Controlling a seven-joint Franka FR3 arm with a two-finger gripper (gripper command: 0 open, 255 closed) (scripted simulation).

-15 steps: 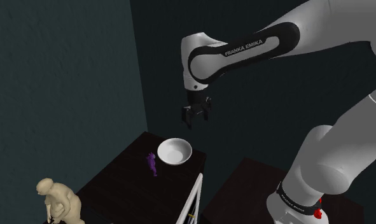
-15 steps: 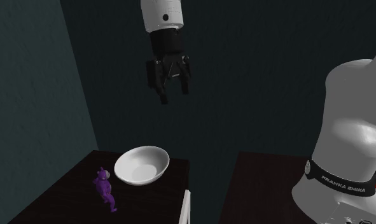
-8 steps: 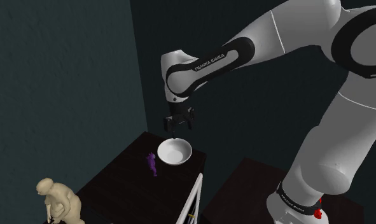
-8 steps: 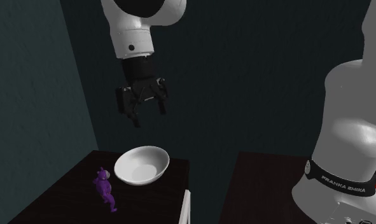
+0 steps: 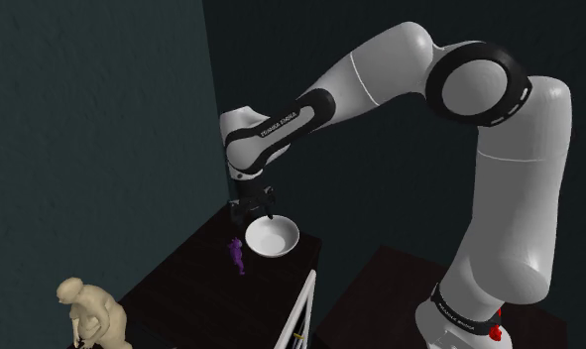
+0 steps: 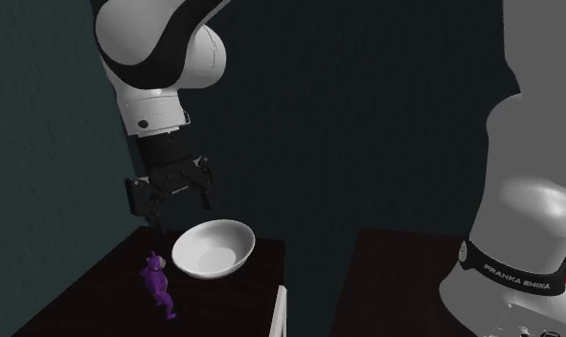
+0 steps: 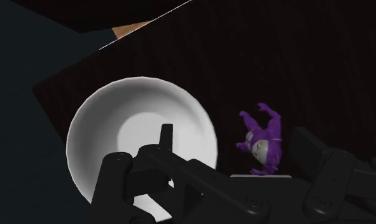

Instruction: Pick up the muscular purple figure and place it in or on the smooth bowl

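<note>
now: claw (image 6: 180, 213) hangs low over the dark tabletop (image 5: 196, 288), fingers apart, gripping nothing. purple figure (image 6: 158, 282) lies flat on the tabletop just beside the white bowl (image 6: 213, 247), not touching it, below the claw.

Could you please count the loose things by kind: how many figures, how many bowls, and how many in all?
Figures: 2 (purple figure, beige figure)
Bowls: 1 (white bowl)
Total: 3
</note>
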